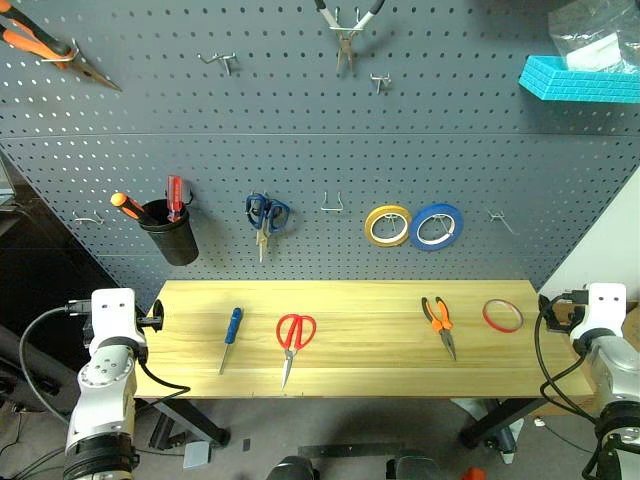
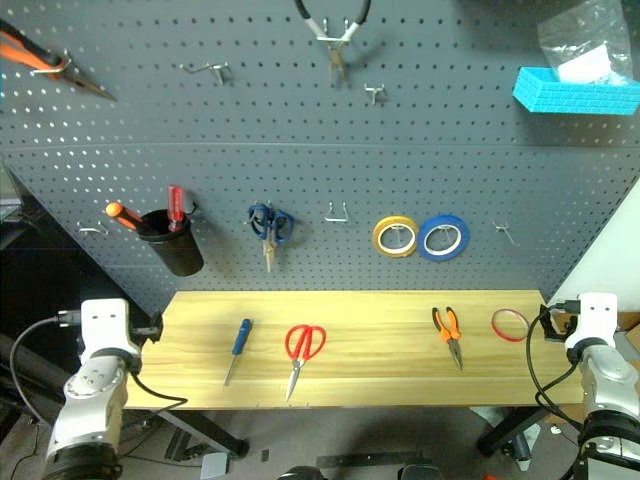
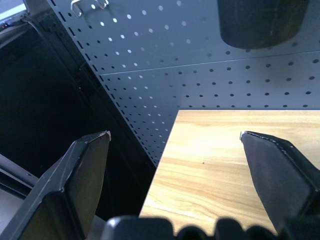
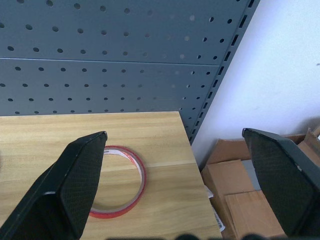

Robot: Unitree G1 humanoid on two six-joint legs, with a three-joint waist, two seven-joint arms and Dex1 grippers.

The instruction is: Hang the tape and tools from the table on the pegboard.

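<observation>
While both arms flank the table (image 1: 400, 380), left gripper (image 3: 175, 137) and right gripper (image 4: 175, 134) gape wide, empty. Screwdriver (image 1: 231, 335), scissors (image 1: 293, 340), pliers (image 1: 439, 322), tape (image 1: 502, 316) lie mid-frame, spaced for easy pickup; pegboard (image 1: 320, 160) hooks wait above.

White wall (image 1: 615, 235) right of the pegboard (image 1: 320, 180); cardboard boxes (image 4: 240, 192) on the floor below that wall. Turquoise shelf (image 1: 580, 78) with a clear plastic bag (image 1: 593, 35) at the pegboard's upper right corner. Dark recess (image 3: 45, 110) left of it.
</observation>
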